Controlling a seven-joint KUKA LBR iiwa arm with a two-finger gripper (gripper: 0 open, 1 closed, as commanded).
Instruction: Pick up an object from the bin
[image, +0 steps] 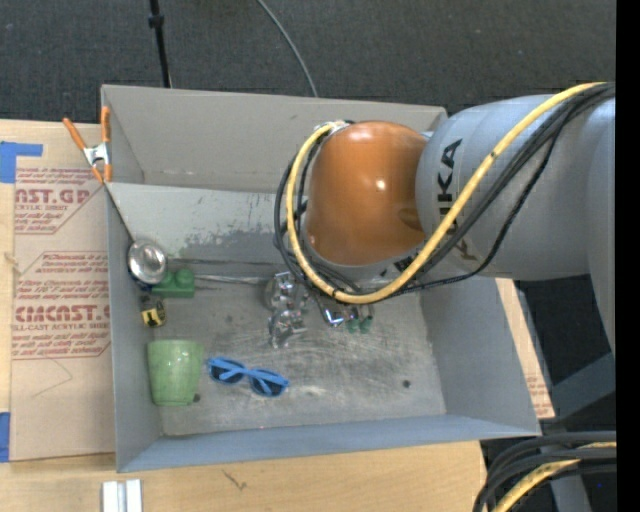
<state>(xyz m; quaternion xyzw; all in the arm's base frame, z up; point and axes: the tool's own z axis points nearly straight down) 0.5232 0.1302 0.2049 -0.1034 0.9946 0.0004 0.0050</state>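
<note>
Though blue sunglasses (247, 376) lie below-left of the gripper (286, 310), I cannot tell whether it is clenched.

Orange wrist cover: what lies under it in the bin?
At its lower edge the gripper shows over the grey bin floor, with a small green piece beside it. Anything else beneath the orange cover is hidden.
</note>
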